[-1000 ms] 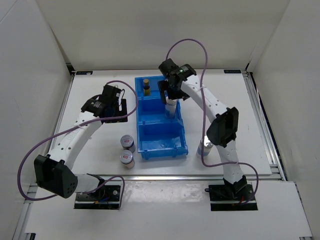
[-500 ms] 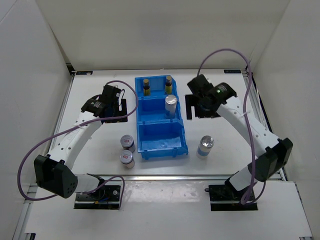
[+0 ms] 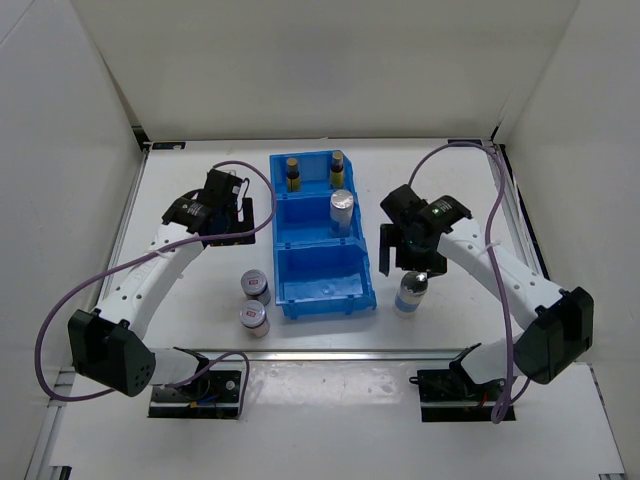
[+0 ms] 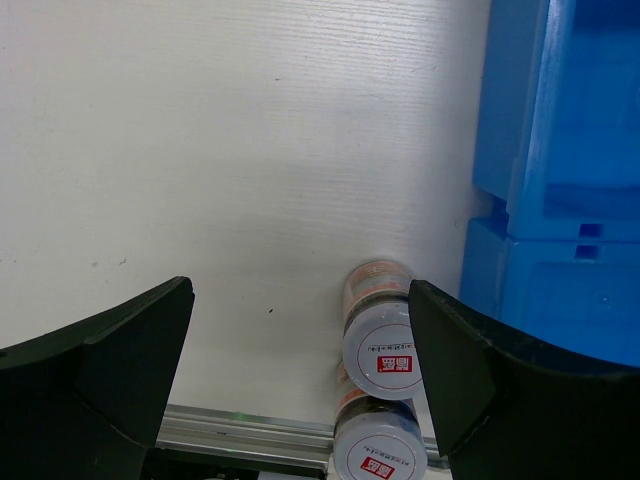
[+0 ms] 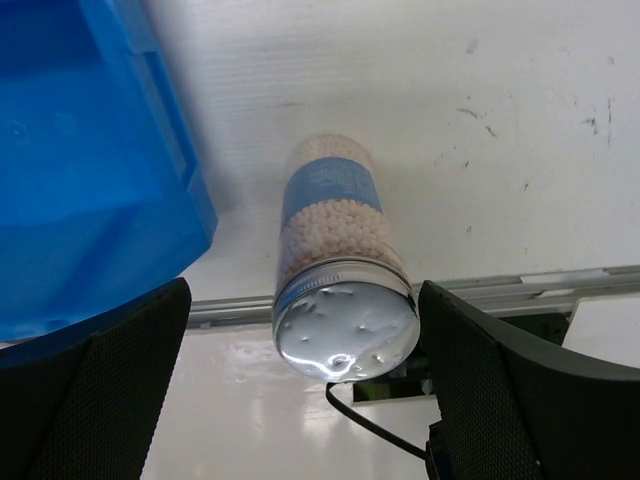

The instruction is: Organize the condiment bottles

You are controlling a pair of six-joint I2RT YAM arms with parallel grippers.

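Silver-lidded, bead-filled cylinder (image 5: 331,225) (blue label) stands under the released right tool (image 5: 305,392).

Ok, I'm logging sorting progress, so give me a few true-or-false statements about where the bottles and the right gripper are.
1. Both amber bottles stand in the far compartment of the bin. True.
2. The middle compartment holds two silver-lidded cylinders. False: one cylinder is there; the second cylinder stands on the table, right of the bin.
3. The two short jars stand on the table left of the bin. True.
4. The right gripper is shut on a bottle. False: it is open, over the second cylinder.
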